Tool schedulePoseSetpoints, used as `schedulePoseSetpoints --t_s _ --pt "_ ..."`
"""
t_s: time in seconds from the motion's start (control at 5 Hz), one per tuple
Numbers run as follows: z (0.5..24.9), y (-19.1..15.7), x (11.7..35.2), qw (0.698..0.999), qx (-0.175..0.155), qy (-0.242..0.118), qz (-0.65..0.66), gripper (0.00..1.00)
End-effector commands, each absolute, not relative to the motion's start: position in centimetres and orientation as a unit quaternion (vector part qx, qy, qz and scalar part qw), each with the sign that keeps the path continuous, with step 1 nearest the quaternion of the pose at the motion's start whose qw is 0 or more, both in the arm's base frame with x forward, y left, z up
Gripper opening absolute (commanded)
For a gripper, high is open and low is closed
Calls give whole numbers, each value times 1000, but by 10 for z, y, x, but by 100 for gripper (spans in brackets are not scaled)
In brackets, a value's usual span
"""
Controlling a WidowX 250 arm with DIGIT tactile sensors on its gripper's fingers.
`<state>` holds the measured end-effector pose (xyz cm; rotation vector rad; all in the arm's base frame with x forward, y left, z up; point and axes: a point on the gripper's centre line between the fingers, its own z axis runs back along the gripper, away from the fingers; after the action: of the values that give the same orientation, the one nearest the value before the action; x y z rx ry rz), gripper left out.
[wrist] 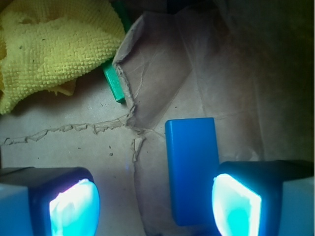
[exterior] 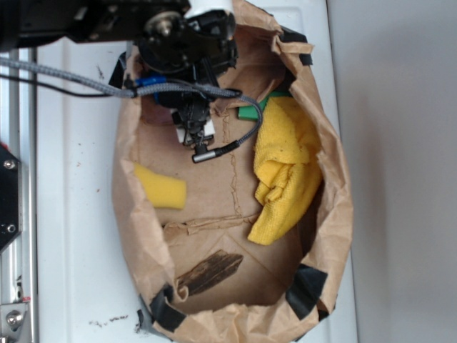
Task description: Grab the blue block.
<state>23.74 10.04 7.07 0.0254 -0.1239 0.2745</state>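
Gripper [wrist: 155,206] spread wide over the bag [wrist: 74,142] floor, the blue block [wrist: 192,169] just inside its right finger [wrist: 236,204]

Looks like a robot test bench in a lab rather than a home: bare white table [exterior: 78,214] with an aluminium rail [exterior: 13,214] bolted along one edge, plain grey wall or floor alongside. Staged with a torn-open brown paper bag [exterior: 335,214] held in shape by strips of black tape [exterior: 307,289], and holding only odd props such as a yellow sponge [exterior: 161,187], a yellow cloth [exterior: 285,164] and a flat green block [wrist: 114,83]. Crossed overhead by a black arm with a braided cable [exterior: 64,75], typical of a data-collection rig.
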Motion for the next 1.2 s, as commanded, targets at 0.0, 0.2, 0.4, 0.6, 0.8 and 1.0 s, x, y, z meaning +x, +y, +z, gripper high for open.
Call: schedulePoseSetpoints --t_s 0.0,0.2,0.4,0.6,0.8,1.0 --pt "77 119 241 986 37 -99 131 100" --pt "77 116 244 987 36 -96 125 100" --pt "72 121 246 990 25 -95 104 100" --pt "65 131 247 994 -8 -85 68 100" --pt "48 131 248 993 6 -101 63 100" --pt "36 126 248 992 23 -106 60 100"
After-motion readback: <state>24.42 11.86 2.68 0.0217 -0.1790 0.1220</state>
